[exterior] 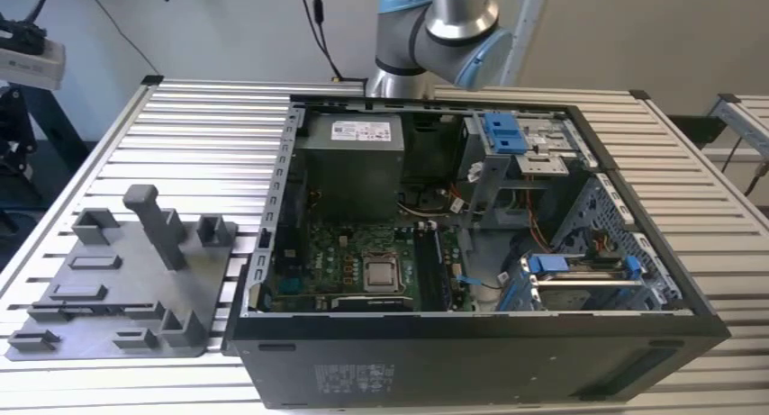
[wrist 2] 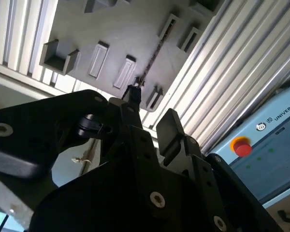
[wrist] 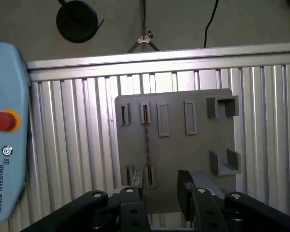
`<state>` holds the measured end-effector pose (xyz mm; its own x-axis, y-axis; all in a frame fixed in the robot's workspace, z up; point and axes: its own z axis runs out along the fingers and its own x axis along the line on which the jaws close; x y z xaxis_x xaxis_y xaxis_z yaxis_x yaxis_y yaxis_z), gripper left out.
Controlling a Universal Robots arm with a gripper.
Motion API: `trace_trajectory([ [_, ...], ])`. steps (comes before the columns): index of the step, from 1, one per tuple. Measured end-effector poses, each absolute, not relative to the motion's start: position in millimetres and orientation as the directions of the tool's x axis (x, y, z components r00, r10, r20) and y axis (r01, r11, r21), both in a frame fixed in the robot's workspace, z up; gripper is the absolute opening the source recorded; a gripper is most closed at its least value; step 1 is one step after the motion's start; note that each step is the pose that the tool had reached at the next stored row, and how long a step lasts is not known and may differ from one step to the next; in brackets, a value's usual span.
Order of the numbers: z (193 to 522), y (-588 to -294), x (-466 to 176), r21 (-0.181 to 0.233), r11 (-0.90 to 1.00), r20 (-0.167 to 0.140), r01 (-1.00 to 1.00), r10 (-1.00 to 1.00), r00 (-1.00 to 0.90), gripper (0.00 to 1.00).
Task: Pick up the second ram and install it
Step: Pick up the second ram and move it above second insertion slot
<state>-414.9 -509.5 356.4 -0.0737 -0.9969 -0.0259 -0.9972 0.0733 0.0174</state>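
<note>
Dark second ram; grey tray; green motherboard; ribbed silver table.
</note>
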Motion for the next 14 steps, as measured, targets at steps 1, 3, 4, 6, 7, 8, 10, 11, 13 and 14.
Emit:
trace_trajectory([
  [1,355.7,-509.5,-415.1,0.017,0.064,-0.027,-0.998,-0.998,-0.064,0.42],
  [3,353.9,-509.5,-415.1,0.018,0.053,-0.028,-0.998,-0.998,-0.054,0.42],
  [4,352.7,-509.5,-415.2,0.018,0.053,-0.028,-0.998,-0.998,-0.053,0.42],
  [6,349.4,-509.5,-415.2,0.018,0.052,-0.028,-0.998,-0.998,-0.052,0.42],
  [7,348.3,-509.5,-415.2,0.018,0.051,-0.028,-0.999,-0.998,-0.052,0.42],
  [8,347.9,-509.5,-415.2,0.019,0.051,-0.028,-0.999,-0.998,-0.051,0.42],
  [10,347.9,-509.5,-415.2,0.02,0.051,-0.028,-0.999,-0.998,-0.051,0.42],
  [11,347.9,-509.5,-415.3,0.02,0.051,-0.028,-0.999,-0.998,-0.051,0.42],
  [13,347.7,-509.5,-415.3,0.02,0.051,-0.028,-0.999,-0.998,-0.051,0.42],
  [14,346.9,-509.5,-415.2,0.02,0.051,-0.029,-0.999,-0.998,-0.051,0.42],
])
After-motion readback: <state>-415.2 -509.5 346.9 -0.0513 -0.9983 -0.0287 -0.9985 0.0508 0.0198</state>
